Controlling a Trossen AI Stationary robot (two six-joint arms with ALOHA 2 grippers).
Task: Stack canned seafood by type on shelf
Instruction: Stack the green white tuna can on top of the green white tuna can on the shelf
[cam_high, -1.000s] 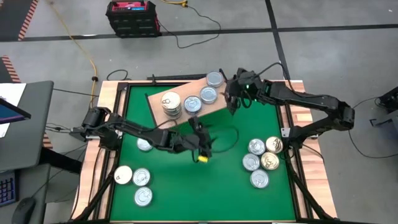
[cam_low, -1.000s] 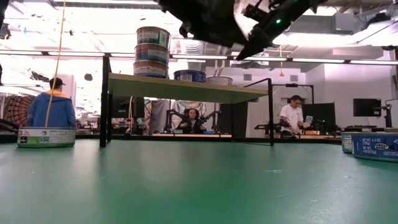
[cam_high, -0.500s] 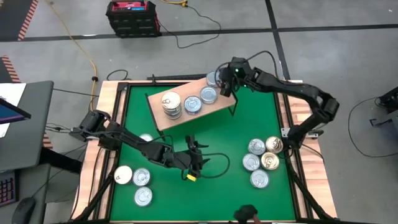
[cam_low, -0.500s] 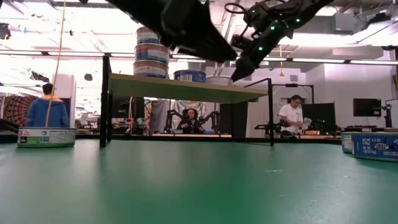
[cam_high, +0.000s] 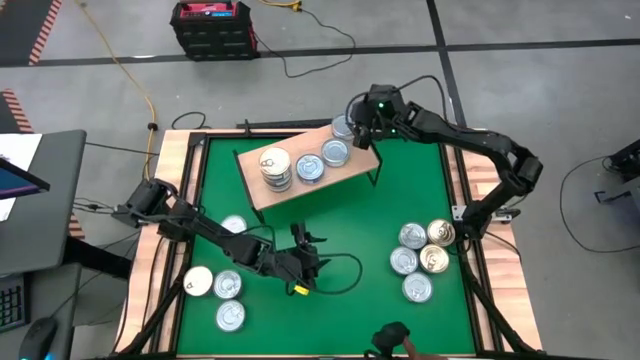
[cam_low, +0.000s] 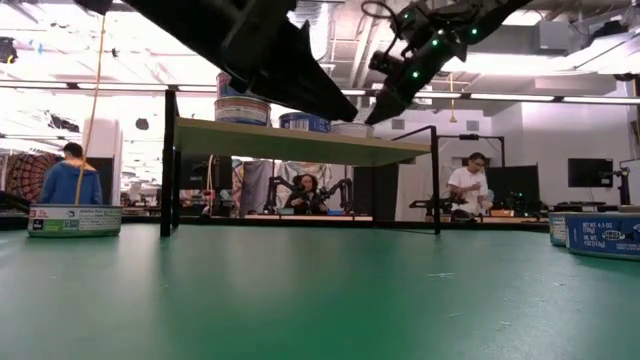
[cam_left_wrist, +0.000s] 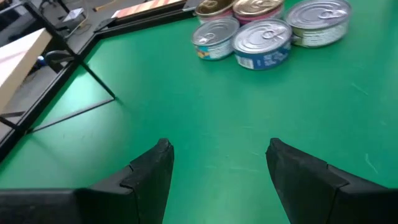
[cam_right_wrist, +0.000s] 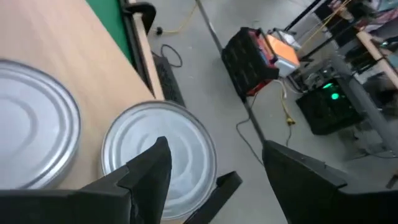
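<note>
- Light-wood shelf on thin black legs carries silver-lidded cans, one pile stacked.
- Right gripper hovers open, empty, above the end can.
- Left gripper open, empty.

both arms extended (fingers spread, empty)

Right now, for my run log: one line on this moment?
left claw: open, empty, above table | right claw: open, over end can on shelf
</note>
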